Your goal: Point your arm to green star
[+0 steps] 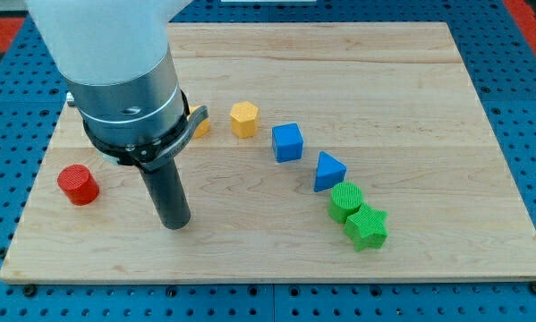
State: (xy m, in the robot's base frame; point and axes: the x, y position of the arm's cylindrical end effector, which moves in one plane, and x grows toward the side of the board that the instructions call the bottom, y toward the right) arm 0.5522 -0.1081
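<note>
Target position first: green star [367, 229] sits near the view's bottom right of the wooden board [446, 107], touching or all but touching the green cylinder [345, 200] just up and to its left. My tip [174, 224] rests on the board well to the view's left, at almost the same level in the picture as the star. So the bearing I care about is nearly pure rightward along the view, with hardly any up or down component.

No fingers on this rig; the rod is a plain dark shaft, nothing spread, nothing pinched, and it is touching no block.

Lane between tip and star looks bare wood, in my judgement. The arc of other blocks lies above that line: a yellow block [201, 126] partly hidden behind the arm's collar, yellow hexagon [243, 119], blue cube [287, 142], blue triangular block [328, 172], then the green cylinder. Red cylinder [77, 184] is off to the tip's left and slightly higher, away from the path.

Risk as I read it: drifting upward on approach would meet the green cylinder before the star. Coming in level, or a shade low, should reach the star's left points first. I would stop just beside it rather than shove.
</note>
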